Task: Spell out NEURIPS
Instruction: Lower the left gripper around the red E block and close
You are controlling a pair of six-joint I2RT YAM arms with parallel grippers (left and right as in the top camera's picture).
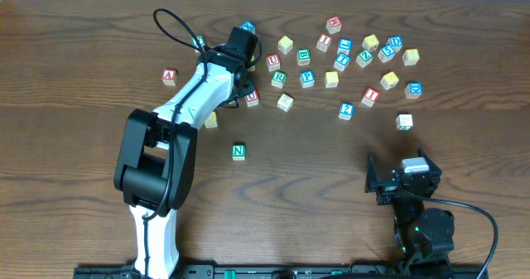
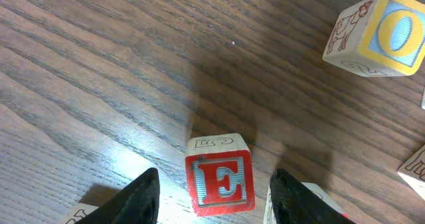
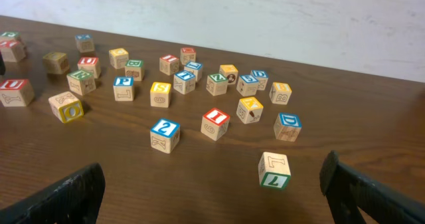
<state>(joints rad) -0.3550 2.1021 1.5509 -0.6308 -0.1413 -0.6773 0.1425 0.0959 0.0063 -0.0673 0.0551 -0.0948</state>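
Red E cube (image 2: pixel 220 181) sits between left gripper (image 2: pixel 214 184) fingers (touching neither).

Soft, even light is covering the tabletop (image 1: pixel 331 188). In the left wrist view glare is shining off the wood left of the E cube (image 2: pixel 220 181), which is casting a dim shadow upward; the right wrist view is looking slightly soft.

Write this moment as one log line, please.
left tool: open, straddling red E cube, not gripping | right tool: open, empty | green N cube: standing alone, N up
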